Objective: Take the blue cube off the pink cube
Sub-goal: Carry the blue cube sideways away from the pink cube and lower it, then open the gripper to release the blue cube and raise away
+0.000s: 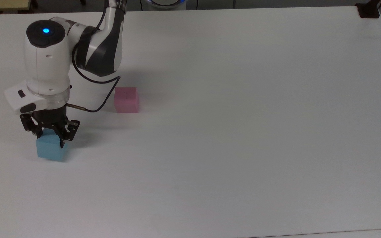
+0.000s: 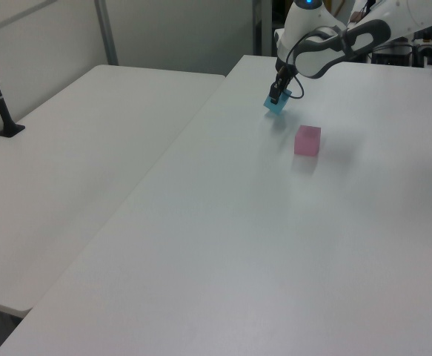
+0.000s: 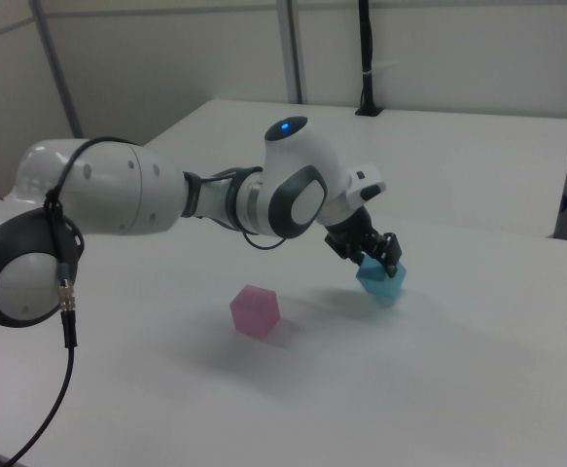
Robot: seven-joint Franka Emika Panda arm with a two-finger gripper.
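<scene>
The blue cube is at the top view's left, low over or on the white table, with my gripper shut on its upper part. The left view has the blue cube under the gripper; the right view has the blue cube beneath the gripper. The pink cube stands alone on the table, well to the right of the blue one in the top view. It is also the pink cube in the left view and the pink cube in the right view.
The white table stretches wide to the top view's right. A second white table adjoins it on the left view's left. A black post base sits at the top view's far right corner.
</scene>
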